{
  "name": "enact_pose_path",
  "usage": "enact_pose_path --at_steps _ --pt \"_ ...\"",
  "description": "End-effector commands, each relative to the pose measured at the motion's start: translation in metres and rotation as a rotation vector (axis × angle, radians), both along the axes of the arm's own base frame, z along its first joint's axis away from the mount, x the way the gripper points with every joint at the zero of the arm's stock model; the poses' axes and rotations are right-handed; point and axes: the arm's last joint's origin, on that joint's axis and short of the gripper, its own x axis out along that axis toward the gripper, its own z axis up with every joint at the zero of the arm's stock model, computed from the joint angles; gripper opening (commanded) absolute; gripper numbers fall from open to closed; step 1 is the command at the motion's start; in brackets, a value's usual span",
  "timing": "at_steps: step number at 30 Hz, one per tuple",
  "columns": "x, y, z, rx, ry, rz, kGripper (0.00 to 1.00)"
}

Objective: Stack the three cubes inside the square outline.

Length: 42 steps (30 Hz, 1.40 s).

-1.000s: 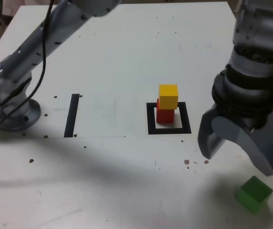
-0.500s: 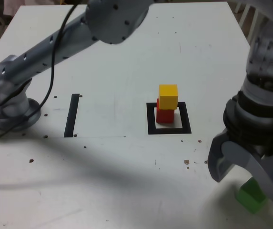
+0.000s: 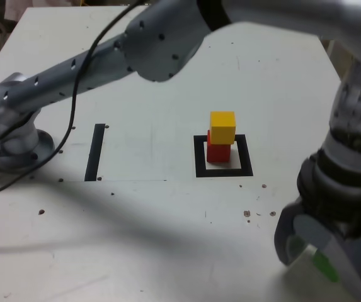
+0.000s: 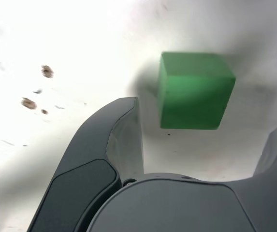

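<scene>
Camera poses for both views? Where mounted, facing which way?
Exterior: off the arm, looking down at the white table; shows the base, arm links and fingers.
Wrist: on the wrist, looking past the open fingers at the tabletop.
Shared: the fingers and green cube, mostly hidden in the exterior view.

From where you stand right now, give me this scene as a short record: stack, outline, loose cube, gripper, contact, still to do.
stack: yellow cube on top of red cube
outline: black square outline, with the red cube inside it
loose cube: green cube, on the table, away from the outline
gripper: gripper open, its jaws reaching down toward the green cube
contact: none seen; bare table shows between the green cube and the jaws in the wrist view
still to do: green cube not yet on the stack
</scene>
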Motion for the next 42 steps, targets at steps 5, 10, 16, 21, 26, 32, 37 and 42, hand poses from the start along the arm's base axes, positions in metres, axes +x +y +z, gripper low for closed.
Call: enact_pose_path --at_steps 5,10,16,21,26,32,37,42 --pt "-0.002 0.0 -0.004 0.028 0.024 0.01 0.35" --pt "-0.002 -0.001 -0.006 0.03 0.028 0.009 0.29" --pt "-0.002 -0.001 -0.007 0.031 0.031 0.009 0.29" --pt "-0.002 -0.001 -0.008 0.031 0.034 0.009 0.29" --pt "-0.002 -0.001 -0.008 0.03 0.036 0.011 0.29" --pt "-0.007 0.003 -0.001 0.059 0.035 0.033 0.28" --pt "-0.014 0.017 0.014 0.1 0.024 0.076 0.28" --pt "-0.021 0.039 0.034 0.141 0.013 0.136 0.28"
